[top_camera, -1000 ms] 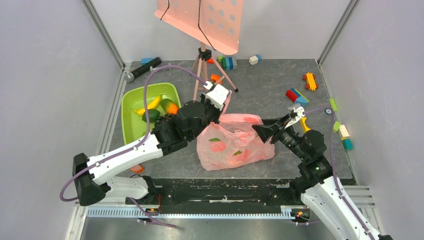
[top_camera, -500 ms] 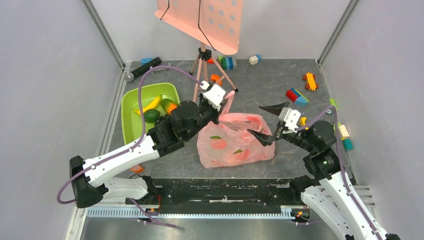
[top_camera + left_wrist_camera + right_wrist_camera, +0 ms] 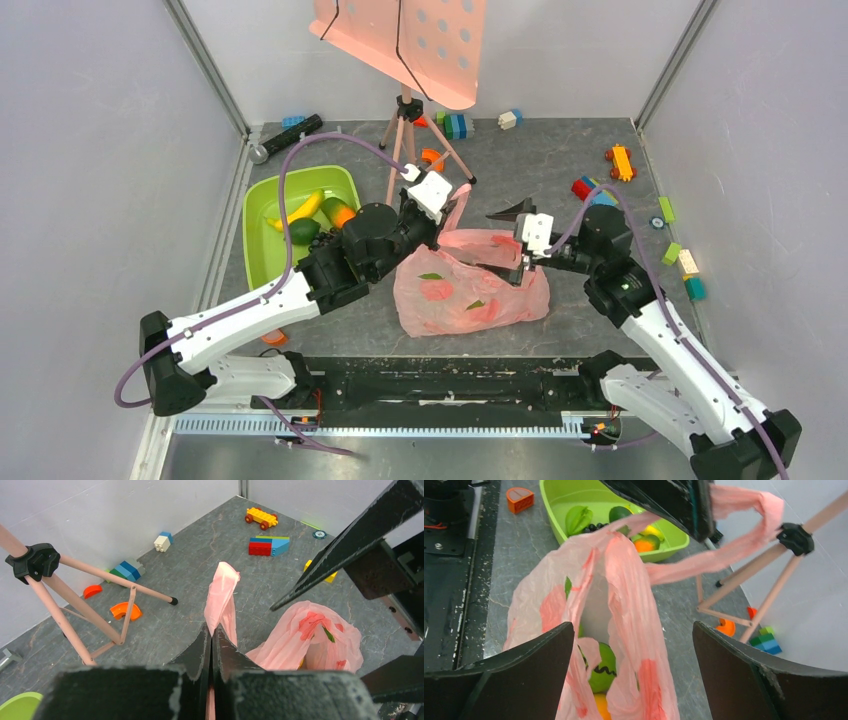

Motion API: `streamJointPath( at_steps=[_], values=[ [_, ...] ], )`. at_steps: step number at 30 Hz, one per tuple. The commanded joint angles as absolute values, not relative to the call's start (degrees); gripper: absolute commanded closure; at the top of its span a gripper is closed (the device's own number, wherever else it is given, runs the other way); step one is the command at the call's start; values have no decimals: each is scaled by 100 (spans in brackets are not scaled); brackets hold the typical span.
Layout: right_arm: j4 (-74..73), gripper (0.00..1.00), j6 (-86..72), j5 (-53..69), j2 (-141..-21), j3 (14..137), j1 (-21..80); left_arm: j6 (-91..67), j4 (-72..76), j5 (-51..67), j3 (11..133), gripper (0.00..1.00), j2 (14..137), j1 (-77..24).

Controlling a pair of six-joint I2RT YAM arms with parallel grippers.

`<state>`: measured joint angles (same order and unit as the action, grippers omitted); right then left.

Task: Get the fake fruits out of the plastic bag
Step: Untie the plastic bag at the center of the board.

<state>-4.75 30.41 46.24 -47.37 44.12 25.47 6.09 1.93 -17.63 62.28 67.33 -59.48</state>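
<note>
Okay, grey worktop (image 3: 560, 160) with walls round it. A pink perforated stand panel (image 3: 410, 40) on a tripod (image 3: 408, 130) stands at the back. The green tub (image 3: 262, 255) sits at the left and holds a banana (image 3: 303, 208) and other fake fruits (image 3: 335, 212). The plastic bag (image 3: 455, 290) lies on the worktop near the front middle, right of the tub, between the two arms, mouth facing the right arm. Left fingers (image 3: 210, 635) are clenched on one loop handle (image 3: 222, 592) of the bag and hold it up taut above the worktop. Right fingers (image 3: 744, 680) are spread wide, one on each side of the bag mouth, grasping nothing. Inside the bag the right wrist view shows a green fake fruit (image 3: 600, 672) with an orange one (image 3: 599, 707) just below it. Small stuff is scattered at the back and right: a red-blue block (image 3: 592, 190), a yellow toy car (image 3: 621, 160), and a white brick (image 3: 509, 119).
</note>
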Motion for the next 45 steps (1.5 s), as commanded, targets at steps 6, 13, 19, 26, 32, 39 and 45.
streamJointPath(
  at_steps=[6, 13, 19, 26, 32, 39, 45],
  values=[
    [-44, 15, 3375, 3501, -5323, 4821, 3606, 445, 536, -1688, 6205, 98, 6604, -5925],
    [240, 28, 3460, 2951, -5697, 4930, 3975, 471, 526, -1715, 6179, 98, 6544, -5922],
    [378, 54, 3343, 2831, -5588, 4909, 3981, 504, 501, -1785, 6153, 98, 6495, -5928],
    [393, 94, 2987, 2370, -5325, 4913, 3983, 384, 425, -2066, 6152, 97, 6416, -5919],
    [765, 100, 2436, 1910, -4971, 4840, 3981, 114, 268, -2677, 6282, 89, 6258, -5789],
    [1241, 100, 1560, 542, -4894, 5102, 3981, 57, 211, -2830, 6411, 87, 6084, -5361],
    [1388, 100, 1265, -328, -5137, 5449, 3979, 56, 384, -2743, 6471, 86, 5990, -5104]
  ],
)
